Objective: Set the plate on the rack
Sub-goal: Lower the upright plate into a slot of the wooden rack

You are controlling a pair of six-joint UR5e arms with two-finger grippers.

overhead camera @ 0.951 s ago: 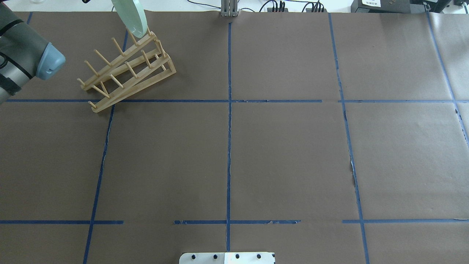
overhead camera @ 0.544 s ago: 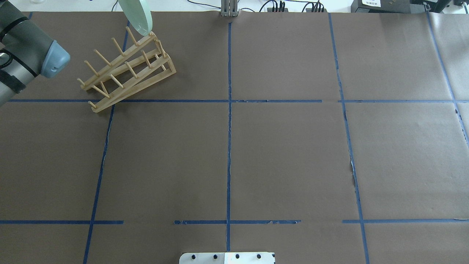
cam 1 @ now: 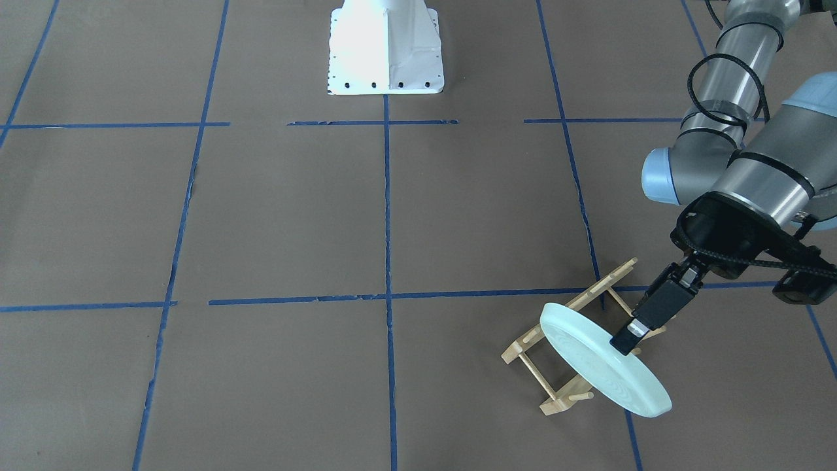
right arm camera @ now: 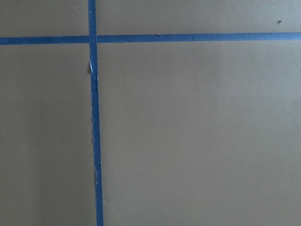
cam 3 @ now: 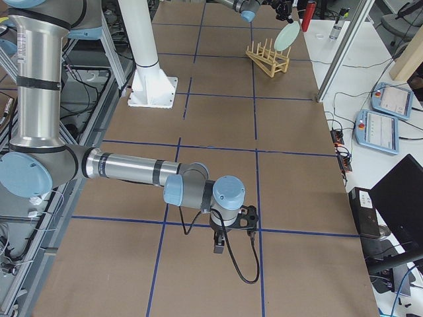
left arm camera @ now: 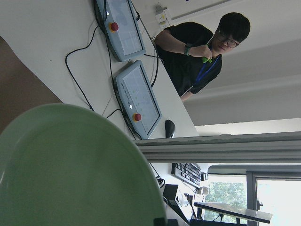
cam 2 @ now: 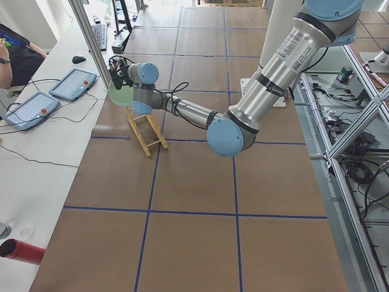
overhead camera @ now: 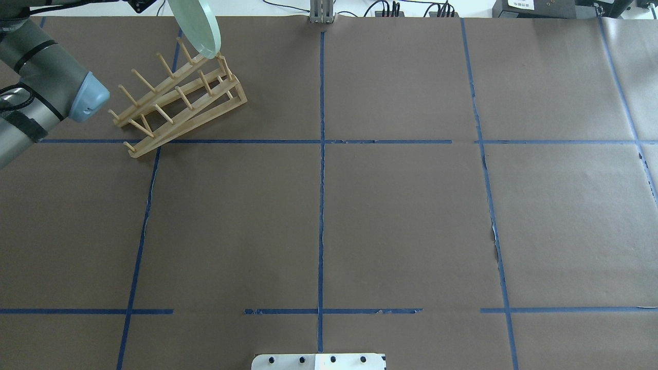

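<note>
The pale mint-green plate [cam 1: 598,366] is held tilted on edge by my left gripper [cam 1: 628,345], which is shut on its upper rim. The plate hangs over the end of the light wooden rack [cam 1: 535,340] that lies toward the operators' side. In the overhead view the plate's [overhead camera: 198,25] lower edge is right at the last pegs of the rack [overhead camera: 180,103]; I cannot tell whether they touch. The plate fills the lower left of the left wrist view [left arm camera: 70,174]. My right gripper [cam 3: 218,247] hangs low over the table, far from the rack; I cannot tell whether it is open.
The white robot base plate [cam 1: 384,52] sits at the table's middle edge. Beyond the rack runs a white desk with tablets [cam 2: 48,97] and a seated person [left arm camera: 202,52]. Brown paper with blue tape lines [overhead camera: 321,154] covers the table.
The plate has moved to the right and slightly down in the overhead view, closer to the rack's end pegs. The left arm's elbow has followed to the right. The rack has not moved.
</note>
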